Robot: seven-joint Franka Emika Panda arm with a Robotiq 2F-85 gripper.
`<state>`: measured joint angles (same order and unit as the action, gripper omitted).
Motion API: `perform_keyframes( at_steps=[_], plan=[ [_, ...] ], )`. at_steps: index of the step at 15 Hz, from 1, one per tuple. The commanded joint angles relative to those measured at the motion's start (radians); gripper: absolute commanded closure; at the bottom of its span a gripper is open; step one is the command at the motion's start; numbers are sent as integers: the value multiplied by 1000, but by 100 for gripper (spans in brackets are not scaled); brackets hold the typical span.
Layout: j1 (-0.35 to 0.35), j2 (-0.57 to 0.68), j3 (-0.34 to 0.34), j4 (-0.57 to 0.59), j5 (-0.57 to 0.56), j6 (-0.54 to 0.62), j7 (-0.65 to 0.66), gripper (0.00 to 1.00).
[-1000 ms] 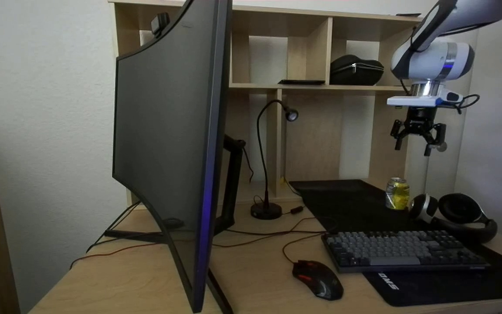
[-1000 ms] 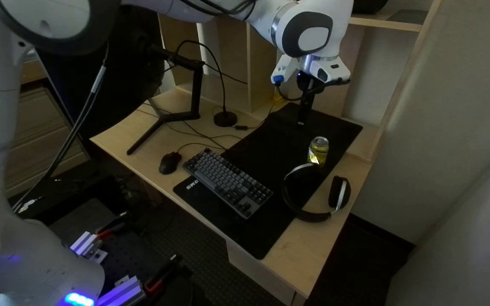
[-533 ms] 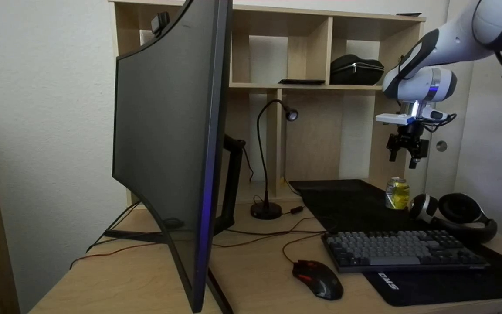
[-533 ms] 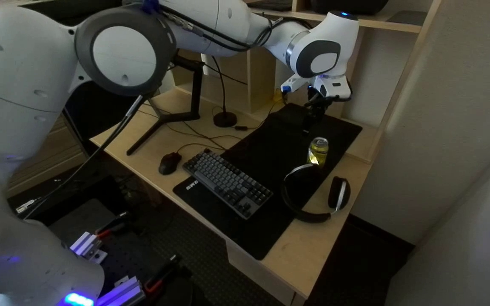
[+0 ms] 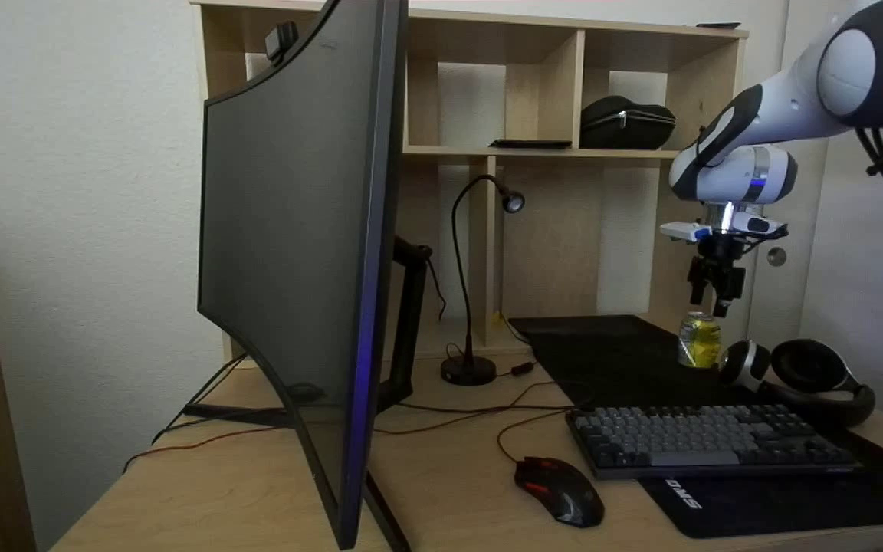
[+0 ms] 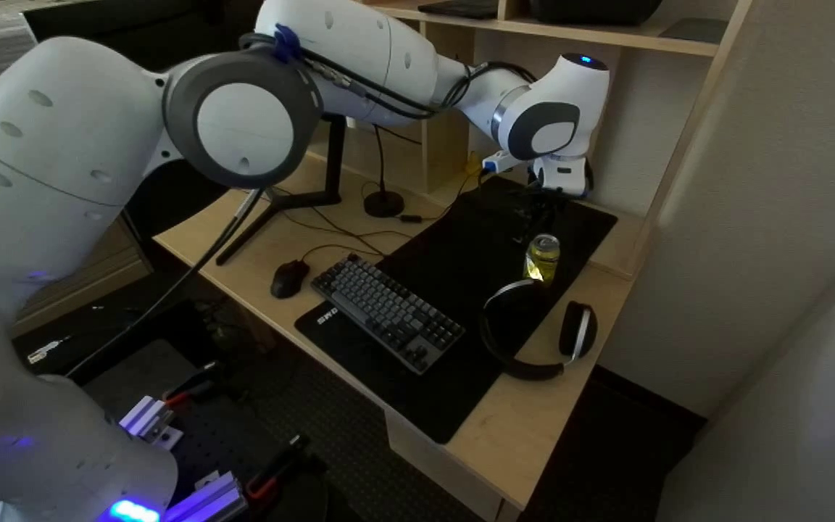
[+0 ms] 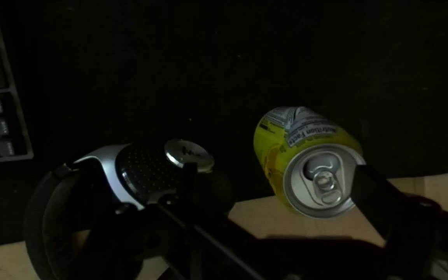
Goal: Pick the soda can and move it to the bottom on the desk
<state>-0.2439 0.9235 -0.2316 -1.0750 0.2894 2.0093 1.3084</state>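
Clearest print: the can (image 7: pixel 305 155), in wrist view. Its label (image 7: pixel 311 130), on the 12 o'c side, reads "Nutrition Facts", upside down; finer text there's too small to read. Body yellow-green w/ an orange-toned graphic at 9 o'c, silver top w/ pull tab. Mat (image 5: pixel 602 353) has white lettering (image 5: pixel 683 494), approx 7 o'c in an exterior view, running up to the keyboard (image 5: pixel 710 441); can't read it for sure. Headphones (image 5: pixel 809 366) carry a silver badge (image 7: pixel 188 151) w/ a dark mark, too dim to make out. Key legends too small or blurred.

Fingers (image 7: pixel 387 208) are spread wide & have hold of nothing. In wrist view they reach in from 6 o'c: one tip at 9 o'c of the can's top, well apart from it; the other at 3 o'c, just beside the rim, overlapping it a bit from that angle. Can't tell if that one touches. In both exterior views the fingers show at 11 to 12 o'c of the can, pointing down.

Can stands upright on the mat, which lies on the worktop (image 5: pixel 457 491). From the can, in an exterior view: headphones near at 4 o'c; keyboard at 6 o'c; lamp (image 5: pixel 468 372) well apart at 9 o'c; monitor (image 5: pixel 288 215) farther out, btwn 9 & 10. Mouse (image 5: pixel 560 492) sits on the wood at 8 o'c of the keyboard.
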Motion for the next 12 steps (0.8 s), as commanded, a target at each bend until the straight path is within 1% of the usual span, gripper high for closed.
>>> perform_keyframes(
  at_steps=[1,2,4,8,12],
  plan=[
    [-26,78,1,82,47,68,113,0],
    [-9,37,-2,25,15,42,69,0],
    [-16,60,-2,45,24,63,100,0],
    [-15,80,-6,68,19,62,118,0],
    [-20,106,5,87,36,124,118,0]
  ],
)
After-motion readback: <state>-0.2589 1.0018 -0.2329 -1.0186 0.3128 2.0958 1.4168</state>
